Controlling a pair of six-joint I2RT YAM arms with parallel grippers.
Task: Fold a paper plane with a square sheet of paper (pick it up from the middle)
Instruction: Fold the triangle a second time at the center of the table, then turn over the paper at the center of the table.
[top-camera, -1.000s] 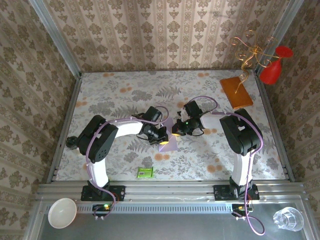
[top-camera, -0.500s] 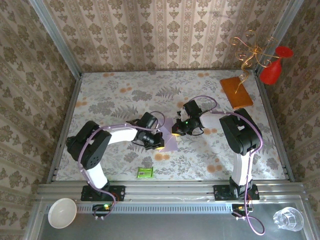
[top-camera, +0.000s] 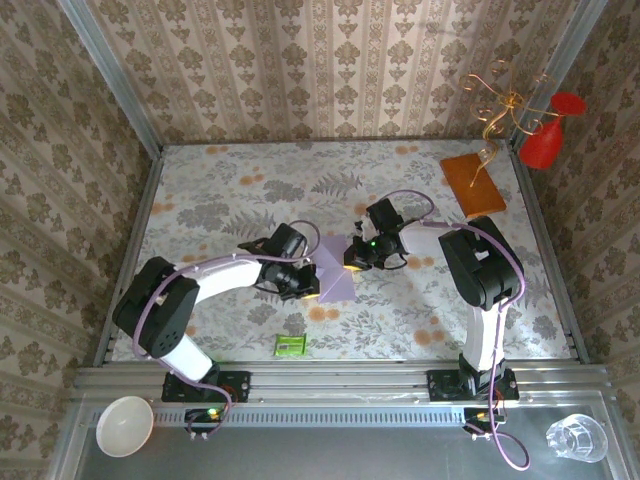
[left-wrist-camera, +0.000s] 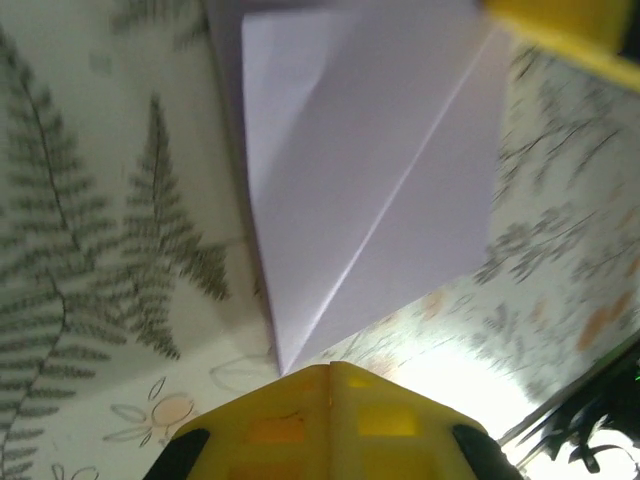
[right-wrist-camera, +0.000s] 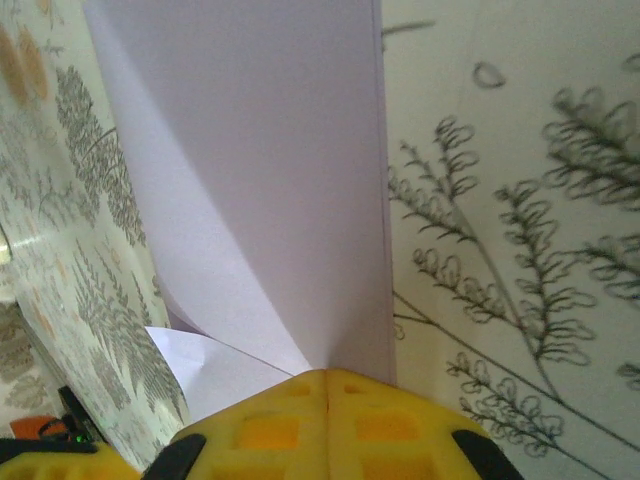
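A: Table (top-camera: 200, 200) layout?
B: Orange-brown board (top-camera: 473, 183) at the far right, well apart. Square sheet of paper (top-camera: 337, 278) mid-table, partly folded, diagonal creases showing.
A: Pincers?
B: Left pincer (left-wrist-camera: 330, 372) closed, tips at the sheet's pointed corner. Right pincer (right-wrist-camera: 326, 378) closed, tips against the sheet's opposite edge. Cannot tell whether either pinches paper. Small green packet (top-camera: 290, 345) near the front edge, apart from the sheet.
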